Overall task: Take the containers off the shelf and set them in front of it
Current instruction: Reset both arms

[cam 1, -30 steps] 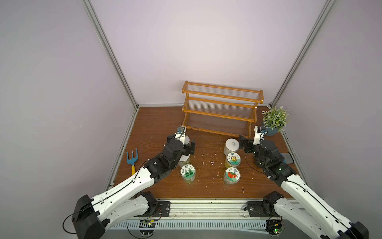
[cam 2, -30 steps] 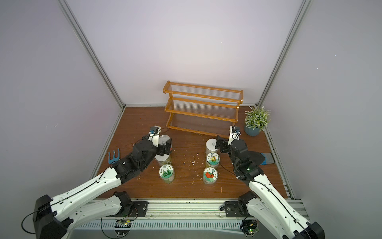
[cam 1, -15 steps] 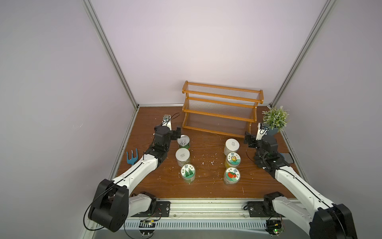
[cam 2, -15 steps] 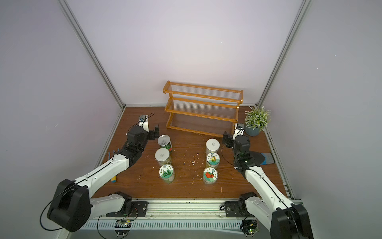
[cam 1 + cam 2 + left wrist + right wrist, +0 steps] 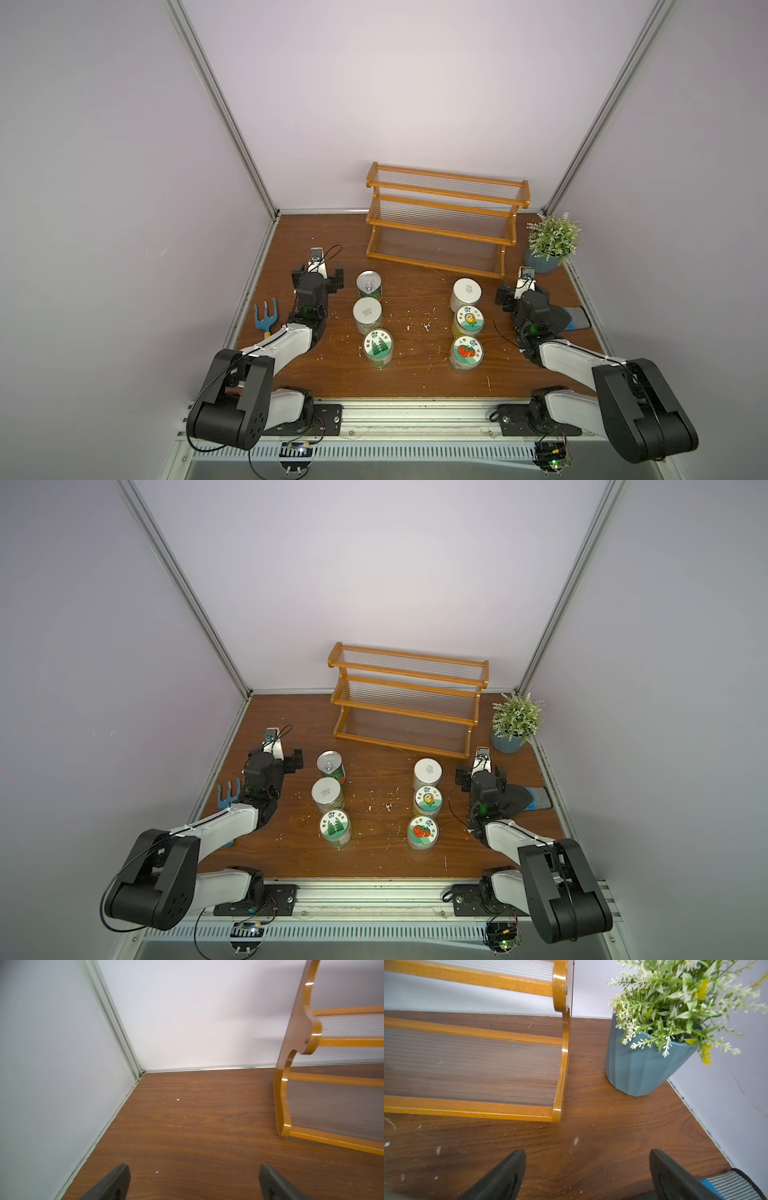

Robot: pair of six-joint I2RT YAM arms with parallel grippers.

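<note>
Both arms draw back sideways, left gripper [image 5: 194,1165] and right gripper [image 5: 587,1153] open and empty, leaving six cans [image 5: 367,309] on the desk [image 5: 415,386] at 6 o'clock of the bare shelf [image 5: 444,206], so the task looks finished.

Soft, even overhead light; wrist views less sharp
In both top views the back wall [image 5: 395,104] is brightest at its middle and dims toward the corners. The shelf [image 5: 444,206] frame shows glossy highlights and throws only a faint shadow on the wall. Wrist views bow straight lines near their edges, and the near fingertips [image 5: 112,1184] are out of focus
</note>
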